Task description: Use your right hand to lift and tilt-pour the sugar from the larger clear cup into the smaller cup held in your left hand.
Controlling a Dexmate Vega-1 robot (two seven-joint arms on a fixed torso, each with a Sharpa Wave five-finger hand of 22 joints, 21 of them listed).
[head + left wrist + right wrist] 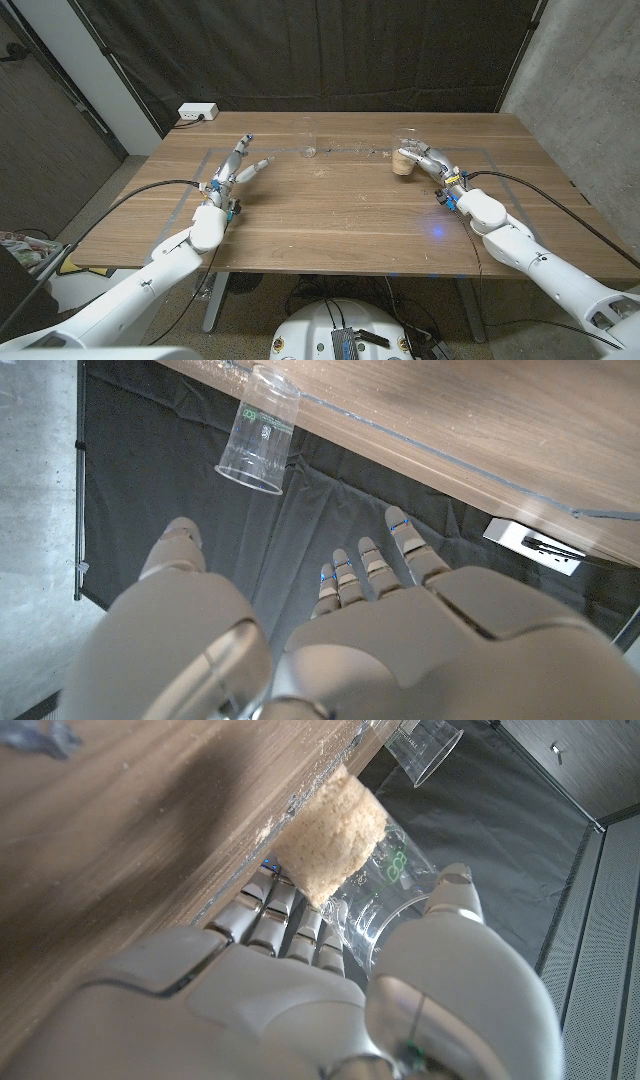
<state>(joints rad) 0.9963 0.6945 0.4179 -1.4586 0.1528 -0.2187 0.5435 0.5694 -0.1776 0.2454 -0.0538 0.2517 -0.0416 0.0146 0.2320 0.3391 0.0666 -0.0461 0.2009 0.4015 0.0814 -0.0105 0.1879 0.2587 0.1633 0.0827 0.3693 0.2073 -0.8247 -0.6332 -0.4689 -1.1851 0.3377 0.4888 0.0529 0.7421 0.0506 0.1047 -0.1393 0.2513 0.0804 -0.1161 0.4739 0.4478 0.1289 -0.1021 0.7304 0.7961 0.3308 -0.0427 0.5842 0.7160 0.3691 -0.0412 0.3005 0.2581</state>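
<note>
Two cups: our right hand [330,990] grips the larger cup [370,870], rim hidden; left hand [238,165] spread, empty; wooden table [340,215], black curtain [300,50].

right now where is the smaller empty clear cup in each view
Head view: smaller cup stands upright on the wooden table near the far edge, between the two hands, nearer the left hand.
Left wrist view: it is beyond the fingers, empty, on the table.
Right wrist view: small, past the larger cup with sugar.
Shared landmark: the table's far edge.
</note>
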